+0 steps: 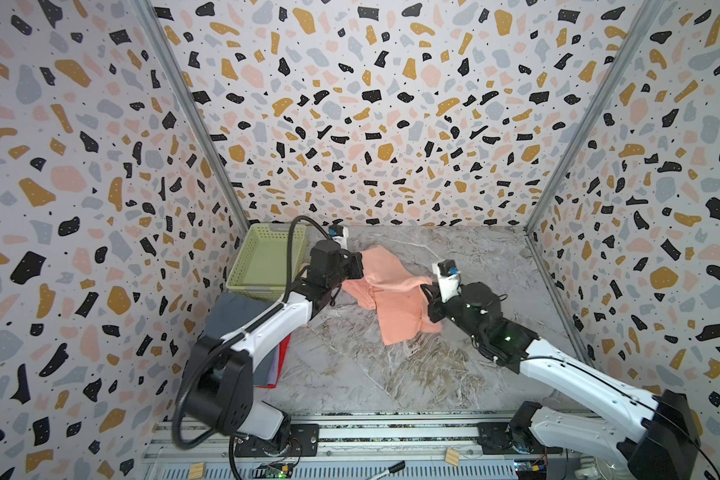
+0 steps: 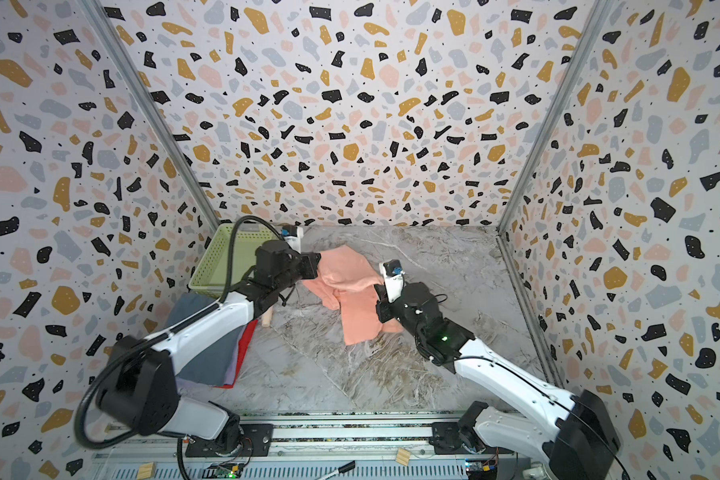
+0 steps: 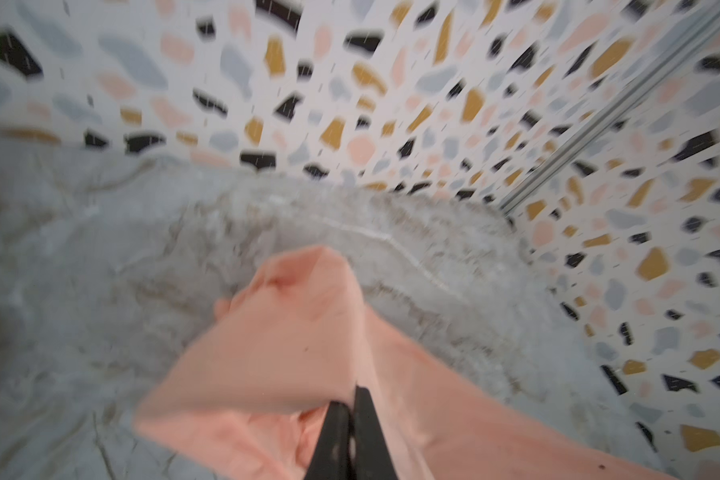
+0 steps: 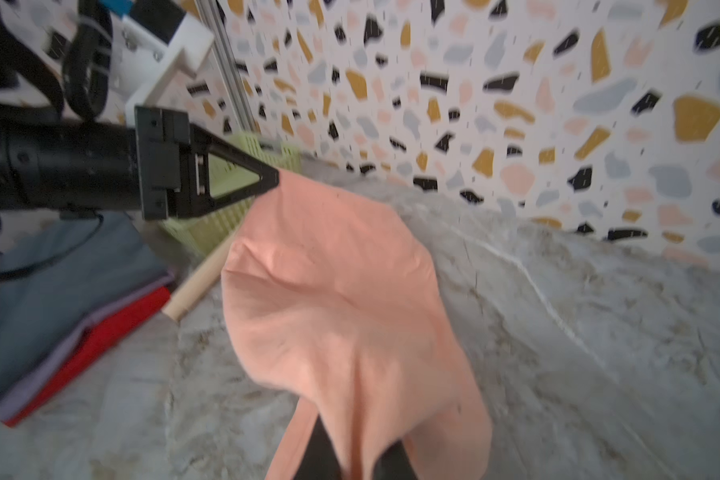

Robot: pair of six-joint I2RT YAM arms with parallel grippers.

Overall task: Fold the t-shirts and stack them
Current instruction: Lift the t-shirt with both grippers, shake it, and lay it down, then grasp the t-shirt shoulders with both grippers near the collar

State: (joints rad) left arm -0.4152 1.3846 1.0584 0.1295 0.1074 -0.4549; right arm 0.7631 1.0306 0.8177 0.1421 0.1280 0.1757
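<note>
A: Starting at the left, what is there?

B: A pale green basket (image 1: pixel 262 257) stands in the far left corner. Just nearer than it is a folded pile: a slate-grey shirt (image 4: pixel 59 266) on top, a lavender shirt (image 4: pixel 55 357) under that, and a red shirt (image 4: pixel 113 328) at the bottom. The left arm crosses over the pile in both top views.

A: And the stick?

B: The stick (image 4: pixel 196 282) lies on the marble table (image 1: pixel 391 374) just right of the basket and the pile, with one end pointing to the front.

A: What about the left gripper?

B: The left gripper (image 4: pixel 273 180) is raised just right of the basket, with its jaws pressed fully together on an edge of the salmon shirt (image 1: pixel 395 299). The cloth hangs from the tips.

A: Where does the shirt sit?

B: In the middle of the table, toward the far side, strung between the two arms. Its upper part is lifted and its lower part trails onto the marble nearer the front.

A: And the right side?

B: The right gripper (image 4: pixel 352 455) is raised at the shirt's right edge. The cloth runs in between its two fingers and bunches there, so it is clamped on the fabric, though the tips themselves are buried under it.
</note>
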